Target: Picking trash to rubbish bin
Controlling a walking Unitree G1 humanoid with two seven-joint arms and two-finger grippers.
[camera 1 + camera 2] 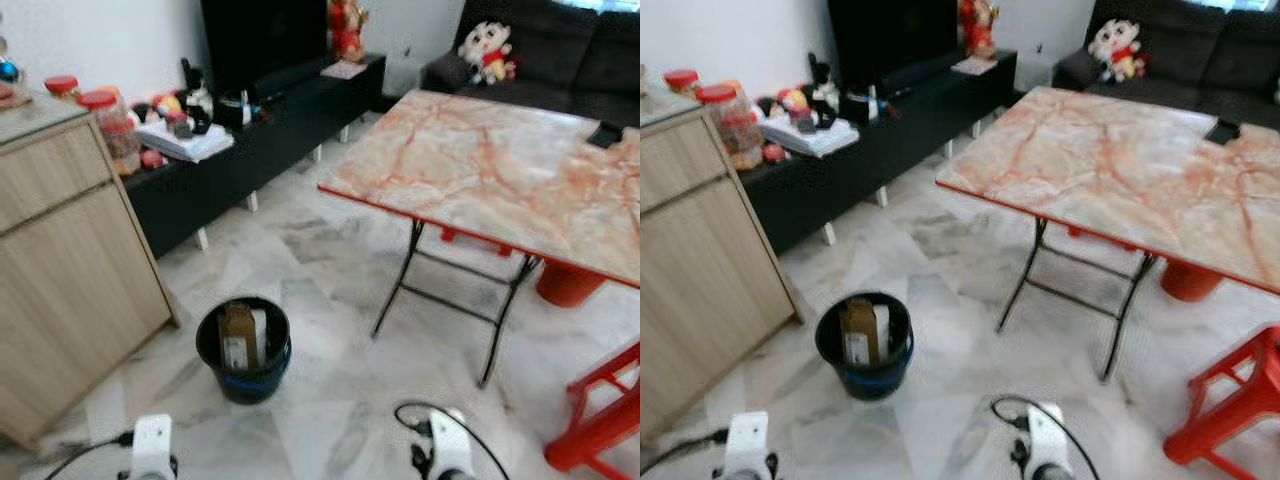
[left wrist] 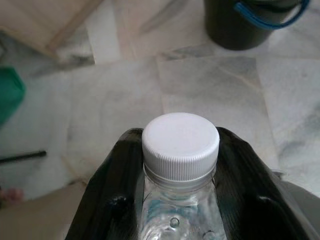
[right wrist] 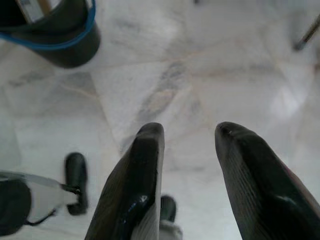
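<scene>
Between our left gripper's (image 2: 180, 200) closed black fingers we hold a capped plastic bottle (image 2: 180, 165) upright, ready for the black bin (image 1: 243, 350) just ahead on the floor, while our right gripper (image 3: 187, 175) hangs parted and empty.

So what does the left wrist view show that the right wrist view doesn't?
Left wrist view: the left gripper clamped on a clear plastic bottle with a white ribbed cap. Right wrist view: the right gripper with its two black fingers apart and nothing between them. Both show the black rubbish bin with a blue handle on the grey-veined marble floor.
</scene>
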